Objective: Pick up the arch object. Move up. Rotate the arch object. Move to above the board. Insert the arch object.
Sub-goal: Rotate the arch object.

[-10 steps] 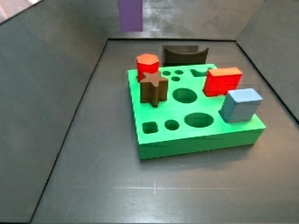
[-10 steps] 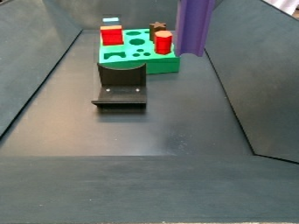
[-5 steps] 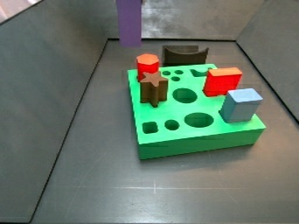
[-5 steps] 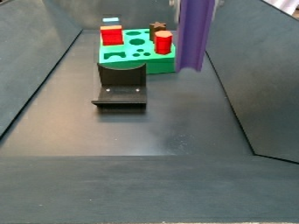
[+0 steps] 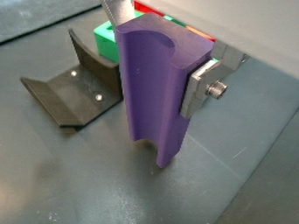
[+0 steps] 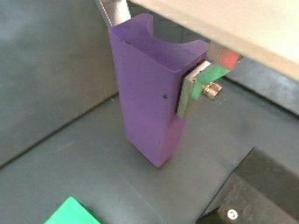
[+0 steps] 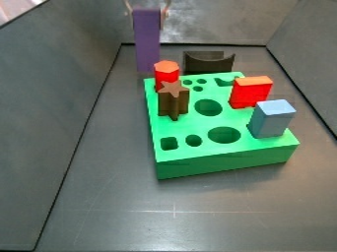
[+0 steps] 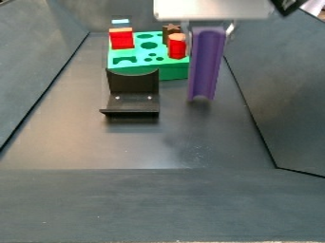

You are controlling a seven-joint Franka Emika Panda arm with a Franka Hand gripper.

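Pincer (image 5: 158,66) grips the arch (image 5: 156,92) near its top, silver fingers (image 5: 201,86) pressed flat against the purple sides in both wrist views (image 6: 149,74). The arch hangs upright, scooped end up, its lower end close over the tabletop (image 8: 152,152); whether it touches cannot be told. In a side view it sits in the upper middle of the frame (image 8: 207,64), just right of the fixture (image 8: 131,93) and below and right of the board (image 8: 150,63). In a side view it stands at the upper centre (image 7: 146,39), behind the board (image 7: 218,128).

The board already carries a red hexagon (image 7: 166,71), a brown star (image 7: 171,94), a red block (image 7: 250,92) and a blue block (image 7: 273,116), with a dark scooped block (image 7: 208,62) behind it.

Judging from this, the arch is not yet over the board, and it is already turned about as its hole is. Risks:
- The grip is high on a tall piece, so any knock at the lower end could swing it between the pads
- Carried too low, it could strike the red hexagon or the board's edge
- A poor line-up would leave it jammed at the hole's rim
- The fixture stands close beside it and could be clipped
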